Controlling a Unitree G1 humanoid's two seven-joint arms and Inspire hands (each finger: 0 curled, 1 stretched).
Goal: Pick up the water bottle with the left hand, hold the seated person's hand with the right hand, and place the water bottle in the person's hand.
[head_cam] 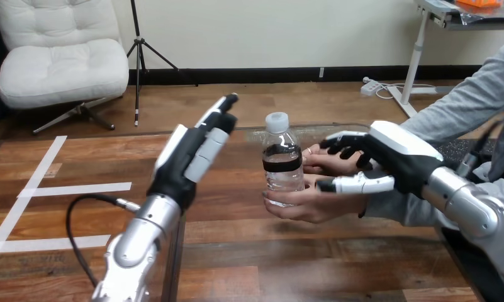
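Head view: the water bottle stands upright at frame centre, its base cupped in the person's lower hand, above the desk. The left robot hand, left of centre, is open with straight fingers. It is apart from the bottle, which lies to its right. The right robot hand, at right, curls its fingers over and its thumb under the person's upper hand, just behind the bottle.

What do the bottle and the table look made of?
Bottle: probably thin clear plastic, since its wall is see-through; the cap looks like matte white plastic. Table: wood or wood-look planks, brown with visible grain and a faint sheen.
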